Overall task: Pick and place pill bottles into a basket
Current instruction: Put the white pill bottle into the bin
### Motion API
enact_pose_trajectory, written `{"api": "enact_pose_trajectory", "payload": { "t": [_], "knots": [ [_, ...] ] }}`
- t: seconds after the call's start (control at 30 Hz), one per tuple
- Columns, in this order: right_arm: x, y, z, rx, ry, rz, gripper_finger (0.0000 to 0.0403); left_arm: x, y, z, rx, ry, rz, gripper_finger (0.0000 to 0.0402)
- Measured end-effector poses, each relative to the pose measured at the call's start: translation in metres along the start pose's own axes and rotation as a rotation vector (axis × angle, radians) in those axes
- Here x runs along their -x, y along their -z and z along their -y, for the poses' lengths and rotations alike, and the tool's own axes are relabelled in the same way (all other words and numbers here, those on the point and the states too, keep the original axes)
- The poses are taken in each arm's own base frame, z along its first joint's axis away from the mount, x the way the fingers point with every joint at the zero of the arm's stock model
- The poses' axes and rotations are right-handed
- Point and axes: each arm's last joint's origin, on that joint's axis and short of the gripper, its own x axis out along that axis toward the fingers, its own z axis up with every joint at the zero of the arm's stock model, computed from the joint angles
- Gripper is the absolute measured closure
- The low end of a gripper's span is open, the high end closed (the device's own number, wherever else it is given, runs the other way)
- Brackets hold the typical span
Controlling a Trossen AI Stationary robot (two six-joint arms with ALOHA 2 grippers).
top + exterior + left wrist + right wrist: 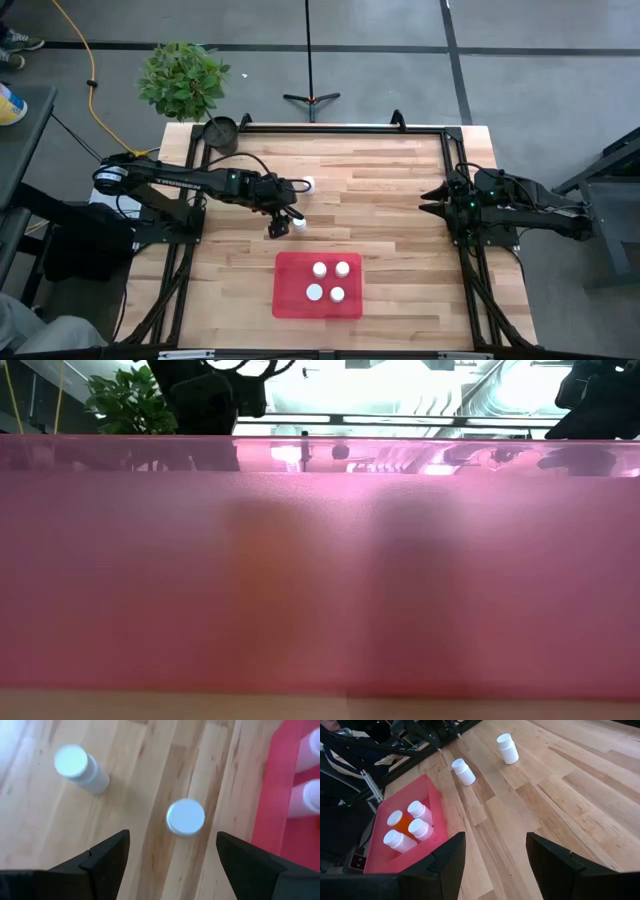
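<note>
The red basket (286, 300) lies near the table's front edge with several white-capped pill bottles standing in it, one with an orange body (402, 824). Two more bottles stand upright on the wood: one (299, 222) just beyond the basket's far left corner, one (308, 184) farther back. My left gripper (281, 221) is open above the nearer bottle (185, 817), which shows ahead of and between its fingers, untouched. My right gripper (432, 200) is open and empty at the table's right edge.
A dark round pot (220, 130) and a green plant (183, 78) stand at the table's far left corner. In the low view the basket's red wall (320, 560) fills nearly the whole picture. Bare wood lies between the basket and my right gripper (495, 842).
</note>
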Motion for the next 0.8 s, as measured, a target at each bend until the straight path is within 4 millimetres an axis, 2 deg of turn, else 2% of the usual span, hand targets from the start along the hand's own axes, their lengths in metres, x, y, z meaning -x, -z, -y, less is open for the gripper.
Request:
{"api": "enact_pose_trajectory", "payload": {
  "t": [0.57, 0.8],
  "knots": [
    [0.000, 0.000, 0.000, 0.007, -0.004, -0.002, 0.0203, -0.037, -0.001, 0.008, -0.032, 0.070, -0.084, 0.0071],
    [0.000, 0.000, 0.000, 0.008, -0.004, -0.002, 0.0203, -0.044, -0.003, 0.010, -0.034, 0.085, -0.070, 0.0071]
  ]
}}
